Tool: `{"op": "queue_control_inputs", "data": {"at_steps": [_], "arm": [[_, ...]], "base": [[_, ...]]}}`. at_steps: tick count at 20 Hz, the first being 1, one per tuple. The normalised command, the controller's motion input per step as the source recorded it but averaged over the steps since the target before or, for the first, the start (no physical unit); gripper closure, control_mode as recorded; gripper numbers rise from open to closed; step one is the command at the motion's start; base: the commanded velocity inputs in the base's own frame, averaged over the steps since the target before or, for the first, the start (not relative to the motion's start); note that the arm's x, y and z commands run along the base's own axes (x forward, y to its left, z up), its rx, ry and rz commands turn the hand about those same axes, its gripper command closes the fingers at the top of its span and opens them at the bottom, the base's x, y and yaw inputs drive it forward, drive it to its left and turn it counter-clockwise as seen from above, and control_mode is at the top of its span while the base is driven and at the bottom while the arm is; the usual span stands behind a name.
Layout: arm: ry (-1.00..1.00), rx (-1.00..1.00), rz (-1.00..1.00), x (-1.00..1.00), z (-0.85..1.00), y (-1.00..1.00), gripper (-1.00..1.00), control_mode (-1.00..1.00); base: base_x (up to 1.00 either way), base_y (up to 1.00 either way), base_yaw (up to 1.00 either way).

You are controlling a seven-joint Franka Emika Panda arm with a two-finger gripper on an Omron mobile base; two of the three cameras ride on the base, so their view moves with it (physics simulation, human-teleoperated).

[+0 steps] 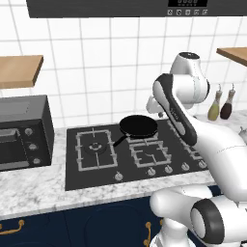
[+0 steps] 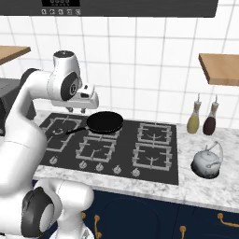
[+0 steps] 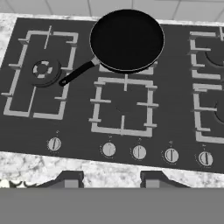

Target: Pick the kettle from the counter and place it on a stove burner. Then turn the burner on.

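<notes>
The silver-grey kettle (image 2: 207,162) stands upright on the marbled counter (image 2: 224,186) to the right of the stove (image 2: 126,140), just in front of two bottles. My gripper (image 2: 76,110) hangs high over the front middle of the cooktop, far left of the kettle, above and in front of the frying pan. It is open with nothing between its fingertips (image 3: 70,179). In the hand view the gripper (image 3: 111,179) looks down on the stove (image 3: 78,109) and its front row of knobs (image 3: 139,152). From the left base view, the gripper (image 1: 157,115) is high above the front of the stove (image 1: 96,173).
A black frying pan (image 2: 105,122) rests on the back middle burner, its handle pointing front-left. Two slim bottles (image 2: 193,122) stand by the wall at the right. A black toaster oven (image 1: 21,132) sits on the counter left of the stove. Wooden shelves (image 2: 219,67) hang above both sides.
</notes>
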Motion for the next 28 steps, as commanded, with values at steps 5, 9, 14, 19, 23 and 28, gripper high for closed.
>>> {"op": "queue_control_inputs", "data": {"at_steps": [5, 9, 14, 19, 23, 28], "arm": [[0.0, -0.01, -0.05, -0.34, -0.1, 0.03, -1.0, -1.0], [-0.01, 0.0, -0.31, -0.62, -0.17, -0.7, -1.0, -1.0], [-0.02, 0.0, -0.27, -0.22, -0.09, -1.0, -1.0, -1.0], [0.0, -0.03, -0.06, 0.0, 0.0, -1.0, -1.0, -1.0], [0.03, -0.09, 0.0, 0.01, 0.0, -1.0, -1.0, -1.0], [0.01, -0.11, 0.0, 0.13, 0.0, -0.99, -1.0, -1.0]], "base": [[0.0, 0.0, 0.0], [0.0, 0.0, 0.0], [0.0, 0.0, 0.0], [0.0, 0.0, 0.0], [0.0, 0.0, 0.0], [0.0, 0.0, 0.0]]}}
